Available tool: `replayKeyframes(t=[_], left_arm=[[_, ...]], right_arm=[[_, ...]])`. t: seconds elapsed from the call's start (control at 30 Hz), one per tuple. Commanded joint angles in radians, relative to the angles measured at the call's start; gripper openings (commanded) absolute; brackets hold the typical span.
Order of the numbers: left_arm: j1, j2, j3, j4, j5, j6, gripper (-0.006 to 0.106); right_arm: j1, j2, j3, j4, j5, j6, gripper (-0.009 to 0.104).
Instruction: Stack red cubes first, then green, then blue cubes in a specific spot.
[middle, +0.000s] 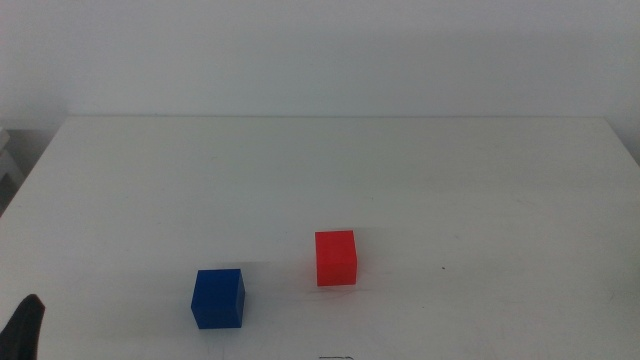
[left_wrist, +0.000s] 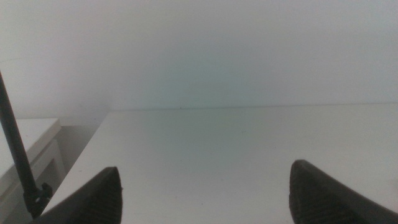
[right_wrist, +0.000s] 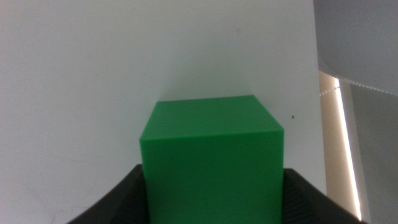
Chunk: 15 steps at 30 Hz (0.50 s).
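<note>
Right end effector (right_wrist: 211, 186) grips green cube (right_wrist: 211, 155) between jaws.

Red cube (middle: 336, 258), dark-blue cube (middle: 218, 298), green cube (right_wrist: 211, 162) — plain, on white table (middle: 320, 180).

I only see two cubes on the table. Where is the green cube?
The green cube appears only in the right wrist view, clamped between the right gripper jaws, outside the middle view.

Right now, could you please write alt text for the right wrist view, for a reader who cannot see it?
A green cube fills the centre of the picture, held between the two dark jaws of the right gripper, which press against its two sides. Behind it lies the white table, and past the table's edge a pale strip of the room shows.
</note>
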Motion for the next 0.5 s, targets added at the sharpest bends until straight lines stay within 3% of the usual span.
replayKeyframes(t=[0.0,0.1,0.3,0.47], left_arm=[[-0.002,-0.020,-0.003,-0.011,-0.088,-0.001,0.090],[-0.002,-0.020,-0.003,-0.011,-0.088,-0.001,0.090],[-0.002,-0.020,-0.003,-0.011,-0.088,-0.001,0.090],[-0.002,-0.020,-0.003,-0.011,-0.088,-0.001,0.090]], right_arm=[[-0.004,-0.047,-0.024,-0.008,-0.001,-0.012,0.033],[0.010,-0.075,-0.028,0.000,0.053,0.010,-0.002],[0.088,-0.202,-0.087,0.027,0.165,0.052,-0.001],[0.278,-0.262,-0.183,0.011,0.283,0.280,-0.001]])
